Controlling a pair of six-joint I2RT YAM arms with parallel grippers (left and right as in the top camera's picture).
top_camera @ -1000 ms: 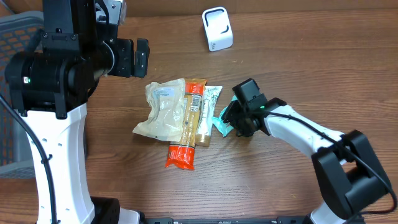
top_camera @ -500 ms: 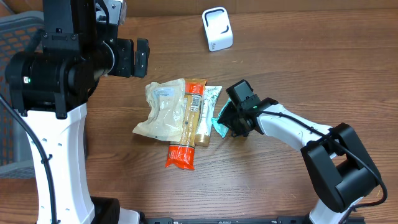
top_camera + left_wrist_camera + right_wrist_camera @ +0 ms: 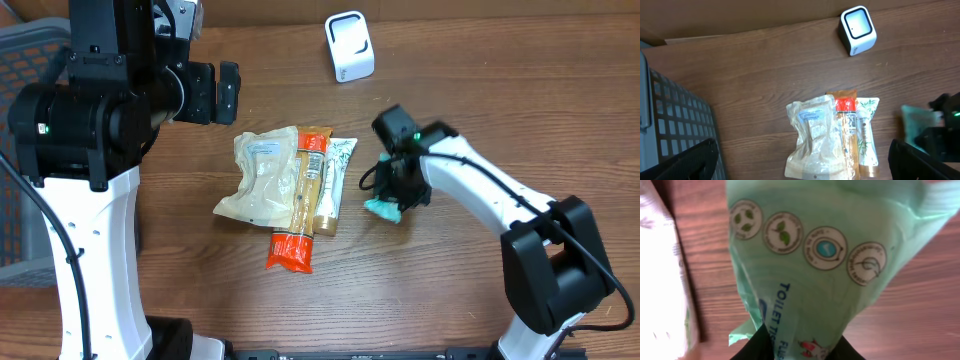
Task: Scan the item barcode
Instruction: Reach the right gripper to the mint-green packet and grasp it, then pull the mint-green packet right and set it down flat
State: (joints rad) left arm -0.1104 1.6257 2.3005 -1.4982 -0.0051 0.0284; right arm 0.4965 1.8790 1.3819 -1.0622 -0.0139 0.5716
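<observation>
the green packet (image 3: 810, 265) is pinched at one end between the dark fingers (image 3: 765, 342) of the right hand (image 3: 396, 192), as shown by the right wrist view, where round leaf symbols and the words "toilet tis…" are seen on its wrapper. from overhead the packet is seen hanging at the near left side of that hand, just right of a small pile; whether it touches the wooden surface (image 3: 480, 90) cannot be told. the pile is made up of a clear pouch (image 3: 262, 175) on the left, an orange packet (image 3: 296, 245) in the middle and a white leaf-print packet (image 3: 340, 165) on the right, all laid side by side and touching. a white scanner (image 3: 349, 46) is stood at the far edge, well apart from the packet. the left hand (image 3: 225, 90) is held spread wide above the far left of the surface, nothing between its fingers. a grey basket (image 3: 675, 120) is seen at the far left.
</observation>
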